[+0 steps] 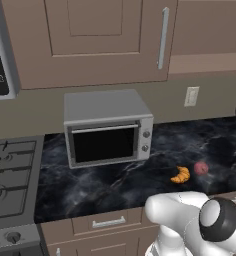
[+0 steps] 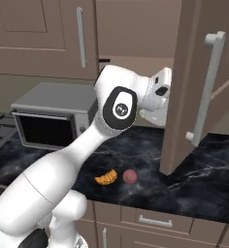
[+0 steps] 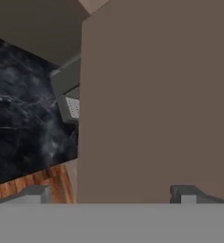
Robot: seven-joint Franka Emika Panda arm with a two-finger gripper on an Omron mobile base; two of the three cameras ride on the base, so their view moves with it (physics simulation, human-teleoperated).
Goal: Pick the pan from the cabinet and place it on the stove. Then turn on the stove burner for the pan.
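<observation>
Glossy white arm (image 2: 53,179) of rounded, tubular links, lower left of the right base view. Black oval joint cap (image 2: 119,108) bears a small white mark. 2 grey fingertips (image 3: 187,193) at bottom of hand view.

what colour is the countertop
Black marble with pale grey veining on the countertop, clearest in the left base view.

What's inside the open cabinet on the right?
The cabinet shows bare brown back wall; its swung-out door and the arm's wrist cover part of the shelf, but a dark handle, likely the pan's, shows at its left end.
</observation>
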